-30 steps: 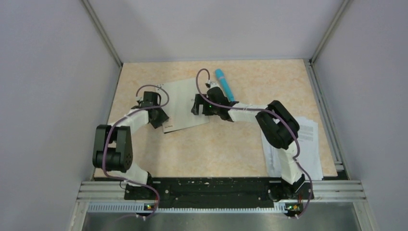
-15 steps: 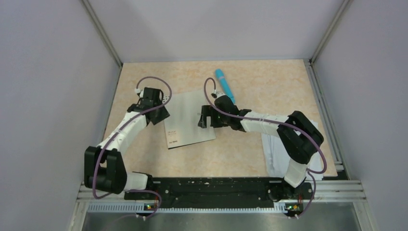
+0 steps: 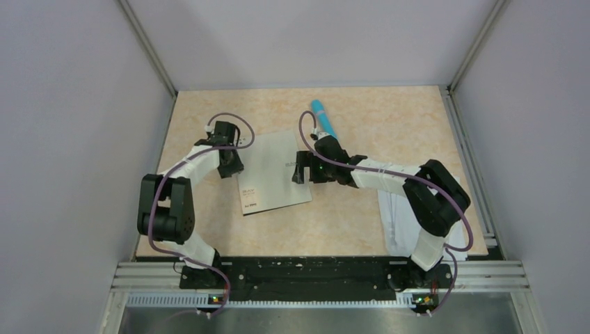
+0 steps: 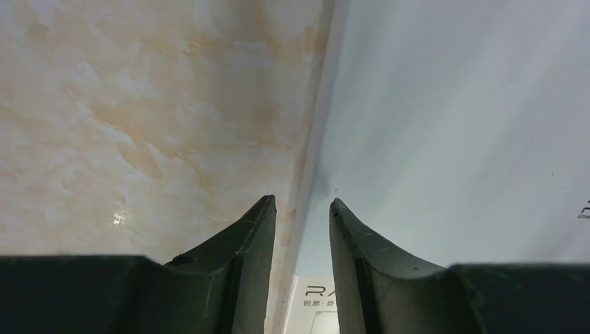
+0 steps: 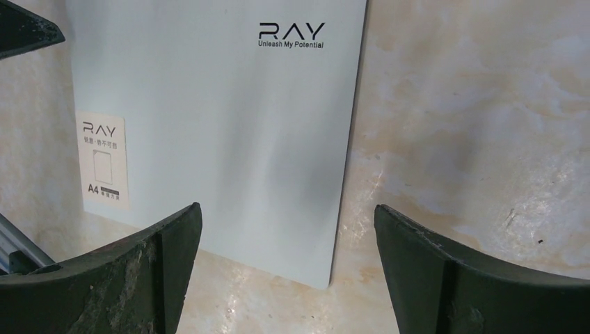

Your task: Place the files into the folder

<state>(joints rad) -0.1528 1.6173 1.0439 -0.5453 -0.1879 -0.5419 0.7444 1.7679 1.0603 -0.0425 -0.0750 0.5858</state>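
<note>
The folder (image 3: 273,172) lies shut and flat on the table, its pale grey cover up with a small label near its front left corner. My left gripper (image 3: 230,167) points down at the folder's left edge. In the left wrist view its fingertips (image 4: 300,202) stand a narrow gap apart astride that edge (image 4: 313,153), gripping nothing. My right gripper (image 3: 300,170) hovers at the folder's right edge. In the right wrist view it (image 5: 286,209) is wide open over the cover's (image 5: 209,125) corner. The files (image 3: 391,226) lie at the right, partly under the right arm.
A blue pen-like stick (image 3: 324,120) lies at the back, just behind the right wrist. Grey walls close in the left, back and right sides. A metal rail (image 3: 313,275) runs along the near edge.
The folder slid nearer and turned a little, then stayed put. My right gripper followed it towards the near side. The left arm's elbow has swung back up beside its base.
</note>
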